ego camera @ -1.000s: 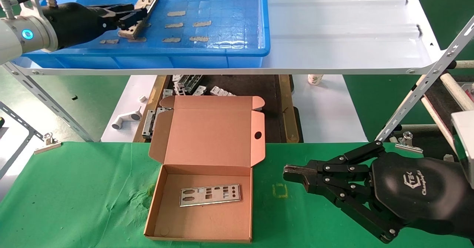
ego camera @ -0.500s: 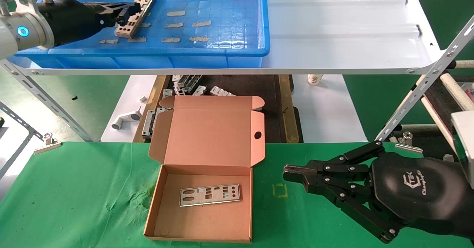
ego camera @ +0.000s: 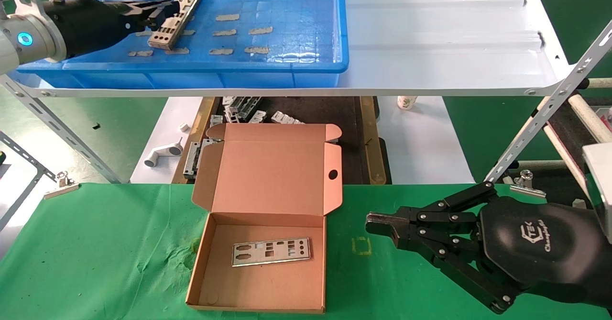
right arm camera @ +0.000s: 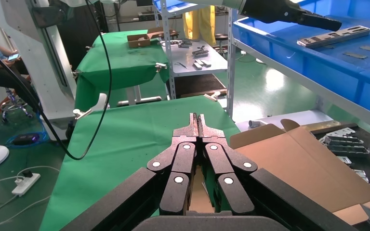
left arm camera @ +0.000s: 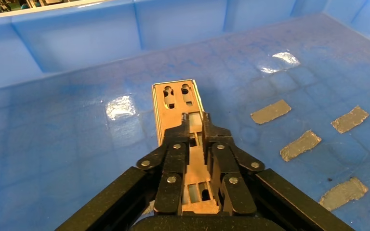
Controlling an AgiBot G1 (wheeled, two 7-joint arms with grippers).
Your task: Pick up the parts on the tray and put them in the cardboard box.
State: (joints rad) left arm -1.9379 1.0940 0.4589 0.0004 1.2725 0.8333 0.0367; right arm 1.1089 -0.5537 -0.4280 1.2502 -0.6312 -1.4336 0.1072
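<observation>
Part (left arm camera: 183, 115) half hidden under fingers (left arm camera: 173, 159).

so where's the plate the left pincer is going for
In the head view it lies at far left in the blue tray, flat under the left pincer: the plate, beside the tan tape patches.
</observation>
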